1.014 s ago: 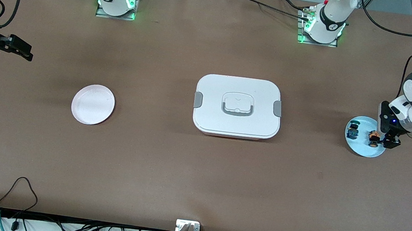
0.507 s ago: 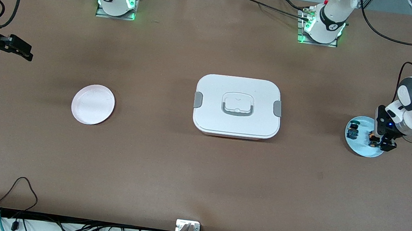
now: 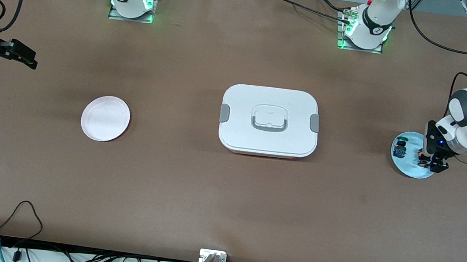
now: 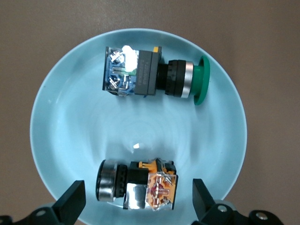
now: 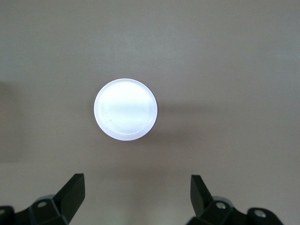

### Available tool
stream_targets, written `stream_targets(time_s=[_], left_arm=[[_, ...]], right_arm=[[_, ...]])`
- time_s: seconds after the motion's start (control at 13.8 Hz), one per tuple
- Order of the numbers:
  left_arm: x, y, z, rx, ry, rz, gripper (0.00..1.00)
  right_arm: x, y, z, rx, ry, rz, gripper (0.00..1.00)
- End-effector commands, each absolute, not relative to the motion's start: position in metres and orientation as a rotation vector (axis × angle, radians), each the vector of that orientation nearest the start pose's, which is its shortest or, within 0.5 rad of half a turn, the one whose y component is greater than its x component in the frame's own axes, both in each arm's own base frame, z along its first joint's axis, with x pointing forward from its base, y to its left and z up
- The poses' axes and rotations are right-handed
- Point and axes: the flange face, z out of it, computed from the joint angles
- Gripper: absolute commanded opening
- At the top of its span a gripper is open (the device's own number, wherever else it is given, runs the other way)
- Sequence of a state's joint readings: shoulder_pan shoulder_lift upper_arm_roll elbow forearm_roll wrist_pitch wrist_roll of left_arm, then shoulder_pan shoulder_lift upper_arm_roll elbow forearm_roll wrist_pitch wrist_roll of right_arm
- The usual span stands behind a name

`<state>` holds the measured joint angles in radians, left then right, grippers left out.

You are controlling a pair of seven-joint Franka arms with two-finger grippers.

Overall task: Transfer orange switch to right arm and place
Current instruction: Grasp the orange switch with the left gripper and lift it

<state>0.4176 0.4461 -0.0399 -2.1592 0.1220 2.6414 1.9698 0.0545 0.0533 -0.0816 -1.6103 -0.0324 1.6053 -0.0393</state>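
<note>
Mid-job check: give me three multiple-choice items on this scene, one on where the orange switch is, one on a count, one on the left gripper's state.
1. Where does the small black-bodied orange switch lie?
A. on the round light-blue plate
B. on the round pink plate
C. on the white lidded box

2. How many switches lie on the light-blue plate?
A. one
B. two
C. three

3. The left gripper is:
A. shut on the switch
B. open, straddling the switch
C. open over the box

Key: 1 A, left wrist view shows it there; 2 B, orange switch and green-capped switch; 3 B, fingers stand apart either side.
</note>
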Motion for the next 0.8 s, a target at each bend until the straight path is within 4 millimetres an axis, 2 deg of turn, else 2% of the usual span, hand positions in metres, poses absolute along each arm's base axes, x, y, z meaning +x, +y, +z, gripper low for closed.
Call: stream_targets(time_s=[0.0, 0.58, 0.65, 0.72], left_arm=[[0.5367, 0.2114, 0.1861, -2.009, 2.336, 0.034, 1.00], [0.5342, 0.2158, 0.1787, -2.024, 2.325, 0.028, 1.00], [0.5357, 0.2164, 0.1775, -2.023, 2.324, 0.027, 0.98], [0.5385, 0.2177, 0.1790, -2.018, 2.321, 0.024, 0.88]], right_arm=[[0.5622, -0.0167, 0.5848, -3.166, -0.010, 0.074, 1.00], [0.5622, -0.0176, 0.5848, -3.166, -0.007, 0.074, 1.00], [0.5622, -0.0176, 0.5848, -3.166, -0.007, 0.074, 1.00], [0.5622, -0.0184, 0.5848, -3.166, -0.005, 0.074, 1.00]])
